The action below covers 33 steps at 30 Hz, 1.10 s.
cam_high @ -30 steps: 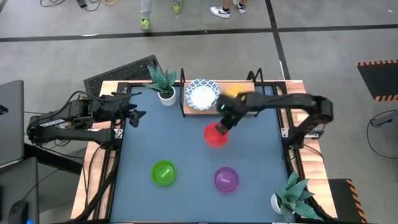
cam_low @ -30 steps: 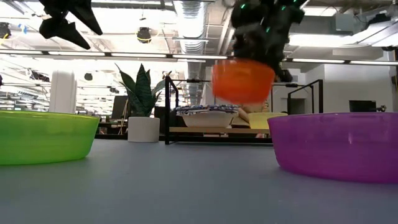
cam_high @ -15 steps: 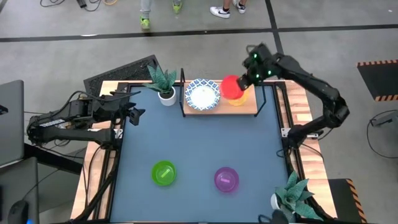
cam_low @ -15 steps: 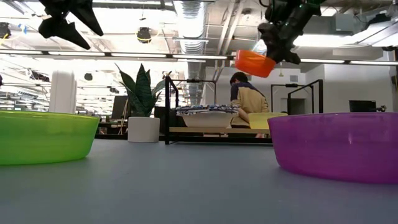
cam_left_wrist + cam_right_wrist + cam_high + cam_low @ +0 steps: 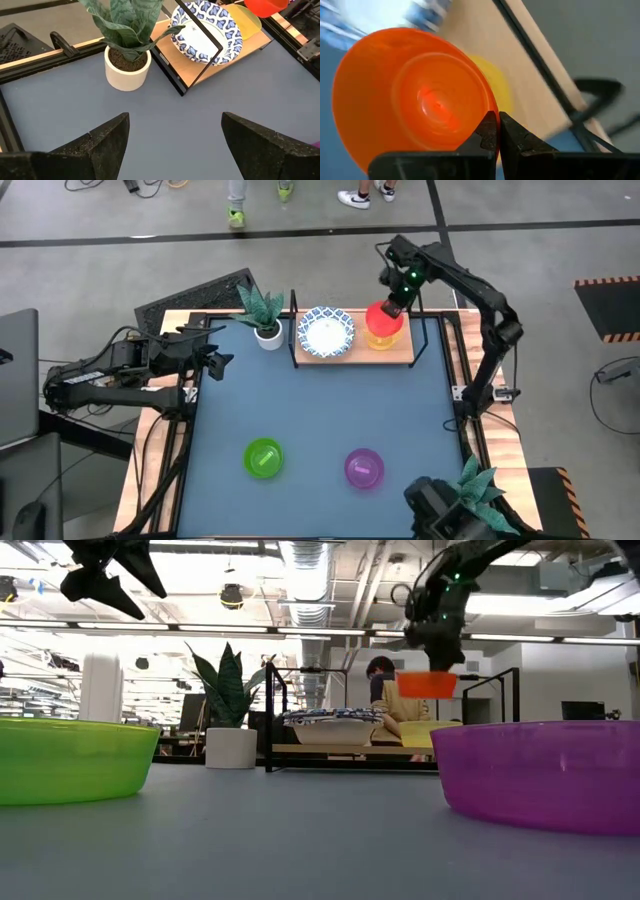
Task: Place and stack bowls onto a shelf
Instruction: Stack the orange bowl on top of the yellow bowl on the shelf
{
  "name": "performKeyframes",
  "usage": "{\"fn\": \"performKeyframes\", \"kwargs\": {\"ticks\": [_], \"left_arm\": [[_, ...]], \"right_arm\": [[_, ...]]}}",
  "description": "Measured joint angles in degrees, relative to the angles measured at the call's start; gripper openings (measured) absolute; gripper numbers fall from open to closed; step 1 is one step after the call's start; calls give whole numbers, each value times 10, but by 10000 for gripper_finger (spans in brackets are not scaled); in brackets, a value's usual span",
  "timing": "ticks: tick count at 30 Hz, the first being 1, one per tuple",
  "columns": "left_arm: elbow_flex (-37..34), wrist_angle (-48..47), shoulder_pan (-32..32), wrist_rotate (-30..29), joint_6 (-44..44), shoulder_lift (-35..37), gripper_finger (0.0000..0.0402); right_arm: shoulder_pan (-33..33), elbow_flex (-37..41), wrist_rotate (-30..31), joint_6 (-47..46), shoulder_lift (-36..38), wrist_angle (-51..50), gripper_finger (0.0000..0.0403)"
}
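The right gripper (image 5: 392, 308) pinches the rim of the red bowl (image 5: 383, 319), holding it above the yellow bowl (image 5: 384, 339) on the wooden shelf (image 5: 400, 352) at the table's far edge. A blue-patterned white bowl (image 5: 326, 331) sits beside them. Green bowl (image 5: 263, 457) and purple bowl (image 5: 364, 467) wait near the front edge. The left gripper (image 5: 172, 145) hangs open over the left edge. No writing is legible.

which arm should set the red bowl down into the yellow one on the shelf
The right. Its gripper is shut on the red bowl and holds it above the yellow bowl on the shelf. The left gripper waits open at the table's left edge.
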State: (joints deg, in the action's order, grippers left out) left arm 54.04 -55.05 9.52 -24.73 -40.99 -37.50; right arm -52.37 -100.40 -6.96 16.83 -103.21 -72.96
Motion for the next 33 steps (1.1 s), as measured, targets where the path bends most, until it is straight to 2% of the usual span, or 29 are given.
{"fn": "performKeyframes", "kwargs": {"ticks": [3,12,18,33], "left_arm": [[0,0,0,0,0,0,300],[0,0,0,-1,-2,0,300],[0,-1,0,-1,-2,0,300],[0,-1,0,-3,-2,0,300]], "right_arm": [[-12,-9,20,9,-22,-14,23],[-13,-10,20,18,-47,3,23],[-14,3,13,13,-49,33,23],[-17,8,10,12,-49,29,23]]}}
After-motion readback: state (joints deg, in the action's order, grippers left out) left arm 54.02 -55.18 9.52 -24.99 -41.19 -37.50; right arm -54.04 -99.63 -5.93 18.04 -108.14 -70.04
